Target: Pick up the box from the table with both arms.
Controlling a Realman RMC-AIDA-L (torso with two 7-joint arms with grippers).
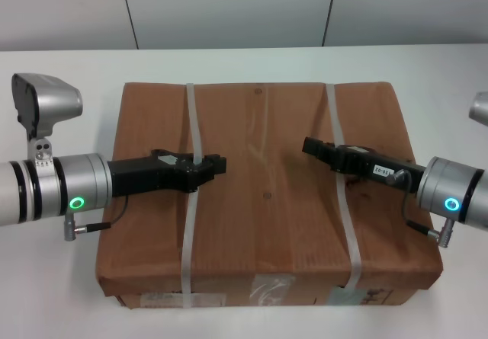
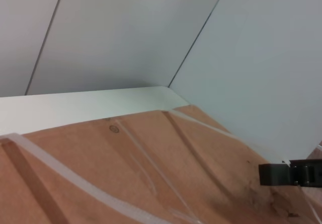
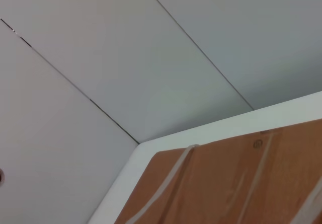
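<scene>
Left gripper [image 1: 217,164]: black, reaching in from the left edge of the head frame over the box top, its tip at the left strap [image 1: 192,202]. It is nearly closed, and it has hold of the strap.

Right gripper [image 1: 311,145]: black, entering from the right edge of the head frame, angled toward centre, its tip just left of the right strap [image 1: 341,194]. You see its end again at the lower right of the left wrist frame [image 2: 275,174]. It is closed; any hold cannot be told.

Box [image 1: 263,194]: large, flat, brown cardboard, filling the centre of the head frame, bound by the two whitish straps running front to back. Torn labels and tape show on its front side [image 1: 267,292] at the bottom of the frame. You find it lying flat on the table.

Table [image 1: 69,68]: plain white, visible around the box at left, right and behind.

Wall panels [image 1: 229,7]: pale grey, across the top of the head frame.
</scene>
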